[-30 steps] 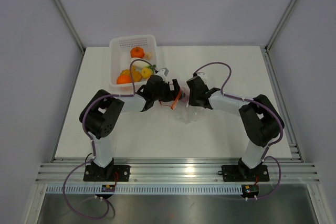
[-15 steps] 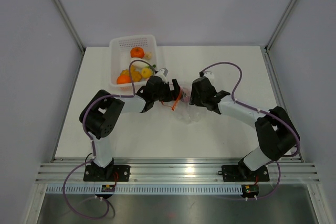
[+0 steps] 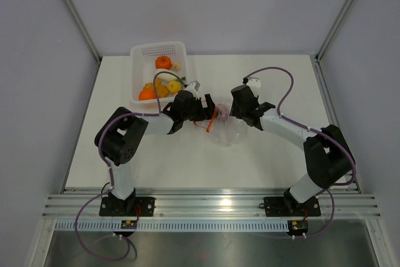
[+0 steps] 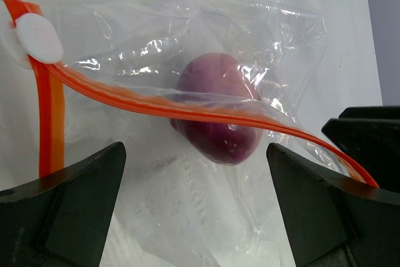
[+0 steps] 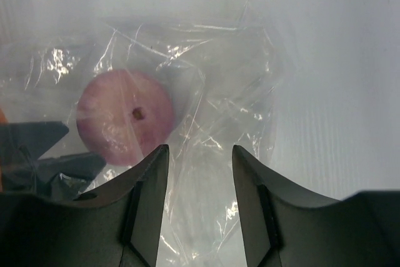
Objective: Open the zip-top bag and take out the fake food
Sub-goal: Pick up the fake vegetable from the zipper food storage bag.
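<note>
From above: the zip-top bag lies crumpled mid-way across the white table, between the two arms; the left gripper comes at it from the left, the right gripper from the right; well apart at the back left, a white perforated basket holds orange and yellow fake fruit.

Left wrist now: the jaws gape wide and clasp nothing; the red-orange zipper strip sweeps across between the fingers; its two tracks part near the white slider tab, so the mouth looks open; just inside sits the purple onion piece, glossy and rounded, the only food seen in the bag; the film is clear, crinkly and full of glints.

Right wrist: the fingers stand part-way apart, gripping nothing that shows; beyond them lies the bag, with the onion piece end-on, a pale pink disc with a small hole at its centre, sitting left of the gap; a dark finger of the left gripper shows at the left edge.

The step in hand looks to be fetching that onion out; done well, one gripper pins a lip of the mouth so the bag cannot slide, while the other enters through the opening, straddles the onion across its round middle and closes gently; the smooth plastic may squirt free; catching film along with it would drag the whole bag up.
</note>
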Tool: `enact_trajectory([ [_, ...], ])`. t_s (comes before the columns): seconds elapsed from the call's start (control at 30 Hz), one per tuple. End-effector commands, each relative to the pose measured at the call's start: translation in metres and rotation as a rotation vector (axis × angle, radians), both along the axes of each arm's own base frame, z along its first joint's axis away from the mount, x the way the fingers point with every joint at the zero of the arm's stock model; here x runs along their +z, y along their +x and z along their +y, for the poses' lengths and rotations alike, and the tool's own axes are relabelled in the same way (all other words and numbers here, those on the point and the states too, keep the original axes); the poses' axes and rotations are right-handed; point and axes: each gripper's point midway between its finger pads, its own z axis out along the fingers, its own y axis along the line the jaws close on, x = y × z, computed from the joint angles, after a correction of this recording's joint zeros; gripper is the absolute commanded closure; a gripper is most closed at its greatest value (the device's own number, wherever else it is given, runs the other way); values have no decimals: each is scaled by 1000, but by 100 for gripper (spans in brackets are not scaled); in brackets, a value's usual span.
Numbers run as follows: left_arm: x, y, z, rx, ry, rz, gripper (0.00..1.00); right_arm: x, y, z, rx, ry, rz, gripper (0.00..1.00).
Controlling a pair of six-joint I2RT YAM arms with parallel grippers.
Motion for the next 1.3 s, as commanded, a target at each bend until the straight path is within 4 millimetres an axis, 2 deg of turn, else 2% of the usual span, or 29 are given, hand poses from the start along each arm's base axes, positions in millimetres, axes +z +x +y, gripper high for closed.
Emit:
enact_trajectory([
  [0.0,31,7,-10,-12,-66,-90,1,23,30,-8,-45,16,-75,48],
  [0.13,28,7,-11,-19,-69,-84,1,13,46,-8,-37,5,-46,48],
  [0.27,28,6,-12,-24,-73,-83,1,-5,54,9,18,32,-15,48],
  [0.33,29,7,-12,-24,-74,-84,1,-11,54,23,73,72,13,48],
  [0.37,28,6,-13,-27,-73,-82,1,-21,55,25,78,71,37,48],
  [0.43,28,6,-13,-27,-74,-84,1,-30,54,32,96,91,64,49],
  [0.57,29,4,-17,-38,-77,-86,1,-39,44,45,125,165,103,49],
  [0.7,28,3,-20,-40,-61,-93,1,-38,42,47,127,182,103,49],
  [0.87,21,7,-17,-21,-26,-86,1,-34,49,42,115,152,74,48],
  [1.07,10,9,-19,-23,-9,-58,1,-49,48,58,169,198,118,49],
  [1.2,8,9,-19,-17,-2,-53,7,-45,47,55,156,198,102,51],
  [1.27,3,7,-19,-18,6,-36,10,-44,47,55,157,203,99,56],
])
